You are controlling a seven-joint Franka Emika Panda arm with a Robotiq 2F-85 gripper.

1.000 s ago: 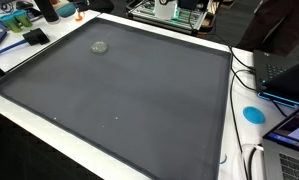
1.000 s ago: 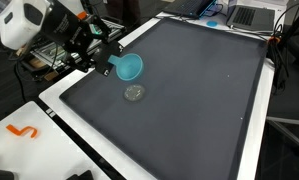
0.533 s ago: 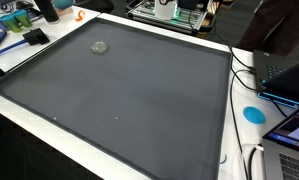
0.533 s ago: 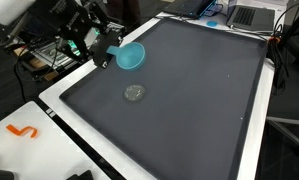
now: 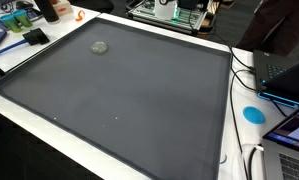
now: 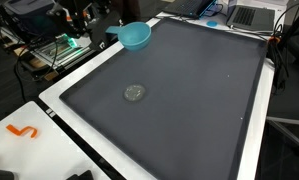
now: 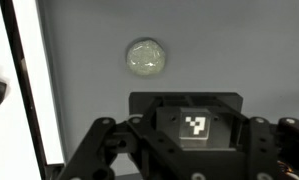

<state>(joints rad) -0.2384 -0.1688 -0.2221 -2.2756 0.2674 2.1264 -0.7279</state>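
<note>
- The gripper holds a blue bowl in the air at the upper left of an exterior view. Its dark fingers are clamped on the bowl's handle, and little of the arm is inside the frame.
- The bowl hangs above the far left edge of the dark mat, its open side tipped up and toward the camera. It is well apart from anything lying on the mat.
- A round grey disc lies flat on the mat, below the bowl in that frame and left of centre.
- The same disc shows in the upper left of an exterior view in which neither the bowl nor the gripper appears.
- In the wrist view the disc sits in the upper middle of the frame. The black gripper body fills the bottom edge and carries a black-and-white square marker. The fingertips and the bowl cannot be made out there.
- The mat covers most of a white table, whose bare border runs round it.
- An orange hook lies on a separate white table at the lower left.
- A blue round pad rests on the border at the right edge, beside cables.
- A laptop stands open at the top right.
</note>
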